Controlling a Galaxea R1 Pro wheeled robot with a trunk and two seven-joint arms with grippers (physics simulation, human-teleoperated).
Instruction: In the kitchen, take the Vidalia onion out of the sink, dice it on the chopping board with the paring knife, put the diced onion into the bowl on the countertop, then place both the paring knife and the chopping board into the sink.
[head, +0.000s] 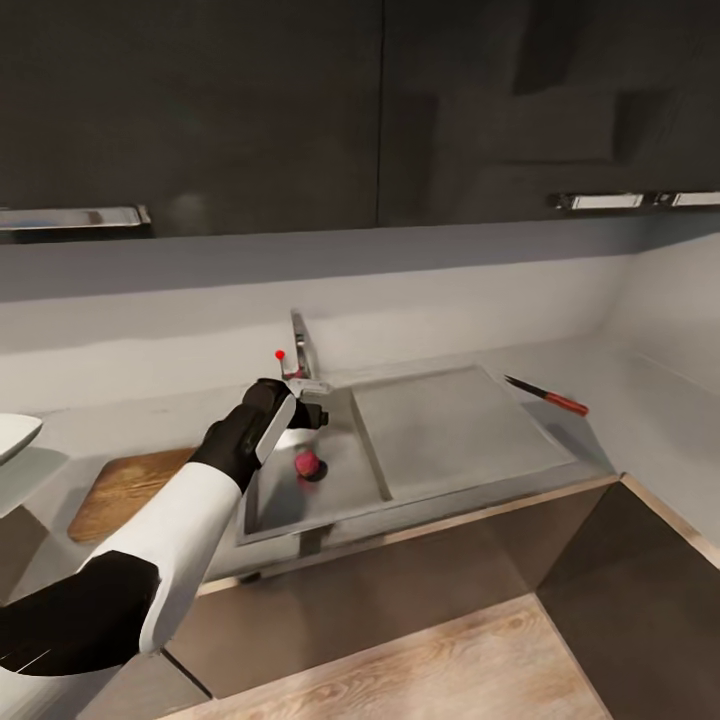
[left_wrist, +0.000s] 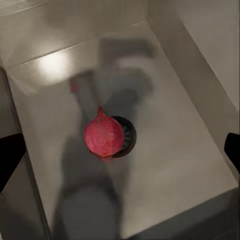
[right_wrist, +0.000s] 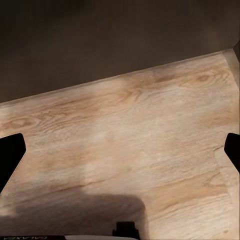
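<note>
Your left gripper (left_wrist: 120, 150) hangs over the basin of the sink (head: 340, 500), jaws spread wide with nothing between them, and the Vidalia onion (left_wrist: 103, 135) lies directly below on the basin floor, resting against the round drain (left_wrist: 126, 136) with its pointed tip aimed toward the far basin wall. In the head view the onion (head: 307, 462) sits near the middle of the basin, apart from all four walls, so you have open steel on every side of it; the faucet (head: 298, 352) with its red dot rises just behind your wrist. The flat drainboard (head: 450, 430) to the right is bare. The paring knife (head: 546, 396) lies on the table past the drainboard's far right corner, its long axis slanting, red handle toward the right and dark blade pointing left and back. The chopping board (head: 120, 490) lies on the table left of the sink, partly behind your left arm, and the bowl (head: 15, 435) shows at the left edge. Your right gripper (right_wrist: 120, 150) has its jaws apart and empty above the wooden floor (right_wrist: 130, 145). Tiny lettering at the right wrist view's edge is too small to read.
</note>
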